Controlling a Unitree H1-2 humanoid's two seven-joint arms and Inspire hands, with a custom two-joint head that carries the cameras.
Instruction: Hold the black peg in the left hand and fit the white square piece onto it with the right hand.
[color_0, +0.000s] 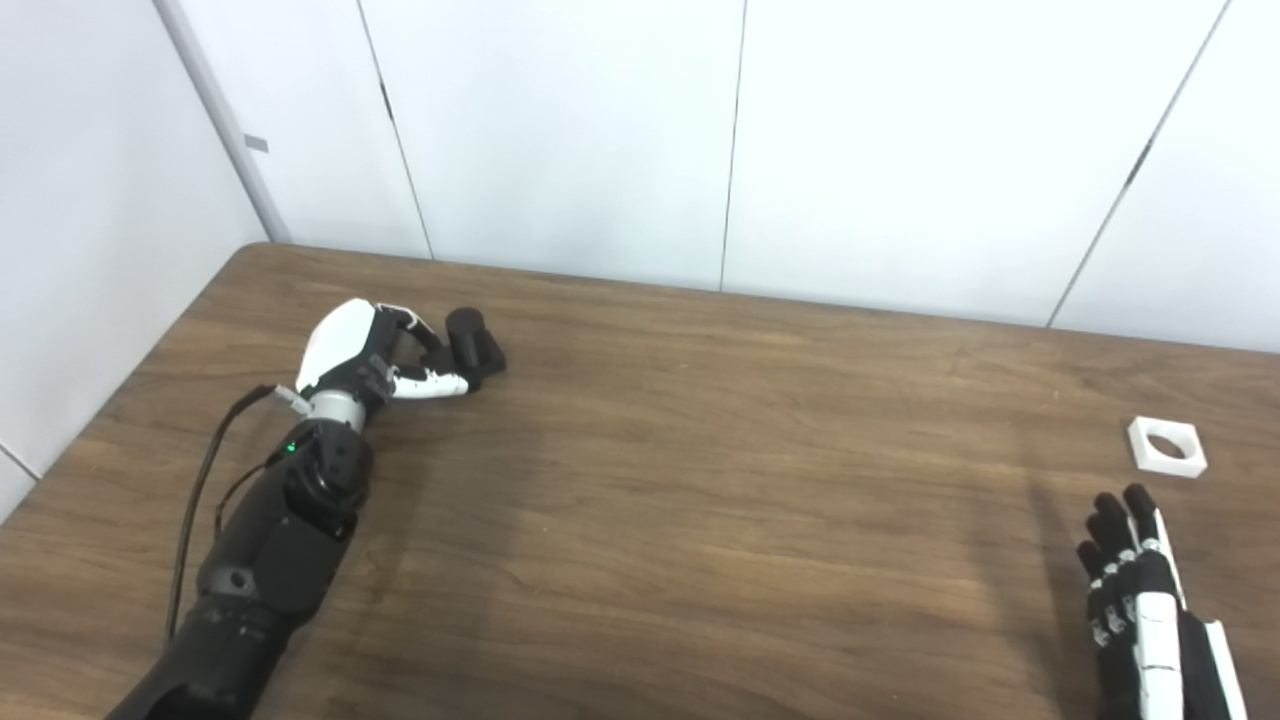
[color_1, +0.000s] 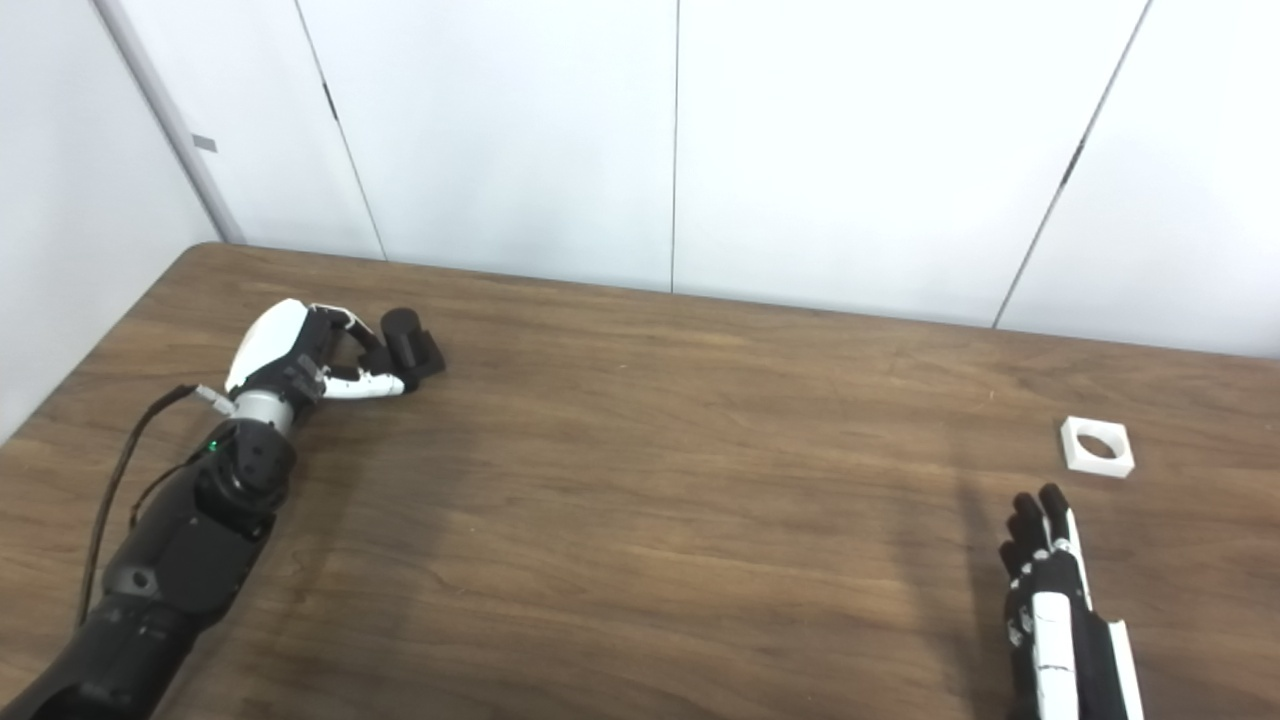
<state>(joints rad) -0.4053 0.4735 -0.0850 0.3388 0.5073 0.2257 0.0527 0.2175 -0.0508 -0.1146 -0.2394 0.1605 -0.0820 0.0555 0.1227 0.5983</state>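
**Peg at the left hand, white piece lying free on the right**

White wall panels with dark seams stand behind your work area, and the brown wood-grain bench (color_0: 700, 480) fills most of both head views.

Your left arm (color_0: 270, 540) comes in from the lower left, black, with a green light near the wrist and a cable looping off its side. Your left hand (color_0: 365, 355) rests on the far-left part of the bench, its fingers curled toward the black peg (color_0: 470, 340). The fingertips and thumb touch the peg's near side, but you cannot tell from here whether they truly clamp it. The peg stands upright on its dark base, on the bench.

Your right hand (color_1: 1050, 590) sits at the lower right, fingers extended and held close together, pointing away from you, with nothing in it.

Smallest of all is the white square piece (color_1: 1097, 446), flat on the bench with its round hole facing up. It lies just beyond the right hand's fingertips, apart from them, and well apart from the peg.
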